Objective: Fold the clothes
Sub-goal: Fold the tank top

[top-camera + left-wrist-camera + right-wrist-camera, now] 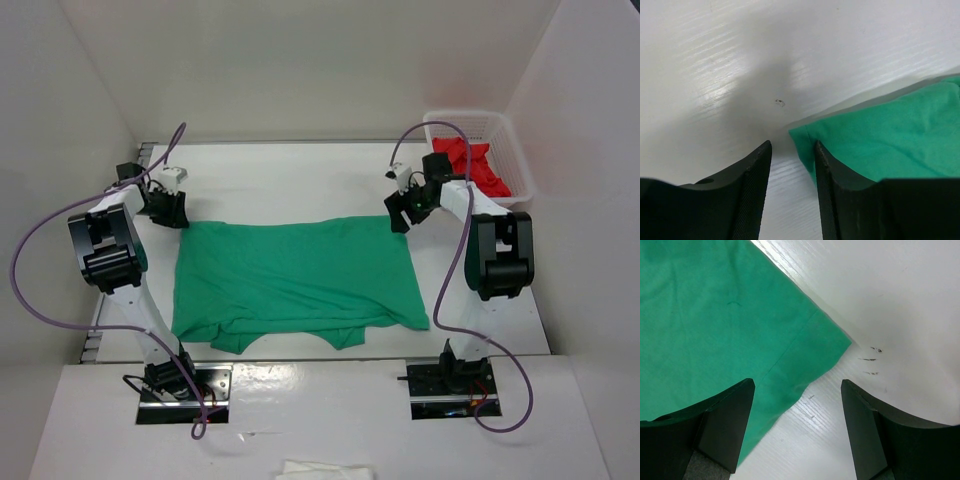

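1. The green T-shirt [300, 275] lies flat in the middle of the white tabletop [290, 180]. It is spread wide from 9 to 3 o'clock, and a second layer shows unevenly along its 6 o'clock edge.
2. My left jaws hang over the shirt's 10 o'clock corner. They stand apart with only a narrow gap between them.
3. In my left wrist view, bare tabletop fills only part of that gap. The shirt's corner [890, 135] comes in from 3 o'clock and its tip reaches past the finger [840, 200] on that side, to between the two fingers. The other finger [740, 200] is over bare tabletop. Nothing is pinched.
4. My right jaws hang over the shirt's 2 o'clock corner, spread wide.
5. In my right wrist view, the shirt [715, 315] fills the picture from 9 to 12 o'clock. Its hemmed corner points toward 3 o'clock and ends between my two fingers. The 9 o'clock finger [725, 425] is over fabric and the 3 o'clock finger [880, 430] is over bare tabletop. I cannot tell whether either finger touches the cloth.
6. A few small dark marks sit on the tabletop just past that corner, toward 3 o'clock.
7. At the tabletop's 2 o'clock corner stands a white basket [522, 165] with a red garment [478, 165] in it, just behind my right arm and apart from the shirt.
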You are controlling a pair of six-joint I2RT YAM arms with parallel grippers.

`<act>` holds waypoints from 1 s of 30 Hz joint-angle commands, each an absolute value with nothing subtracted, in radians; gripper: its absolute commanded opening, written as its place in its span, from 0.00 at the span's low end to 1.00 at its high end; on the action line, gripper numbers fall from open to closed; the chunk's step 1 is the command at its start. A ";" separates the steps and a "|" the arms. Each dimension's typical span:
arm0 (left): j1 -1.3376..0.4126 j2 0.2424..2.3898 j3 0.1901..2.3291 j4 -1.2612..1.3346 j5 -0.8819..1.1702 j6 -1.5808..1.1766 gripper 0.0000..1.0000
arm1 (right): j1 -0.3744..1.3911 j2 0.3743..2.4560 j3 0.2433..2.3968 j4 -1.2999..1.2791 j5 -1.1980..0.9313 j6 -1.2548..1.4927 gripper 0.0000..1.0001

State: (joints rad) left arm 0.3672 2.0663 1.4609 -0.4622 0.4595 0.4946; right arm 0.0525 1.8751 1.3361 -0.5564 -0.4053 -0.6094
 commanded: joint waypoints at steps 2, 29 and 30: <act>0.359 2.095 1.463 -0.544 0.514 0.529 0.47 | 0.037 1.891 1.378 -0.508 -0.440 -0.603 0.78; 0.359 2.095 1.454 -0.683 0.534 0.657 0.07 | 0.028 1.957 1.391 -0.454 -0.451 -0.551 0.78; 0.359 2.095 1.454 -0.674 0.534 0.657 0.07 | 0.028 1.983 1.411 -0.454 -0.451 -0.551 0.78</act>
State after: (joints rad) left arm 0.3630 2.0670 1.4662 -0.6304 0.5327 0.6498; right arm 0.0345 1.9259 1.3506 -0.5121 -0.4347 -0.5694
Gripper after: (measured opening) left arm 0.073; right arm 0.779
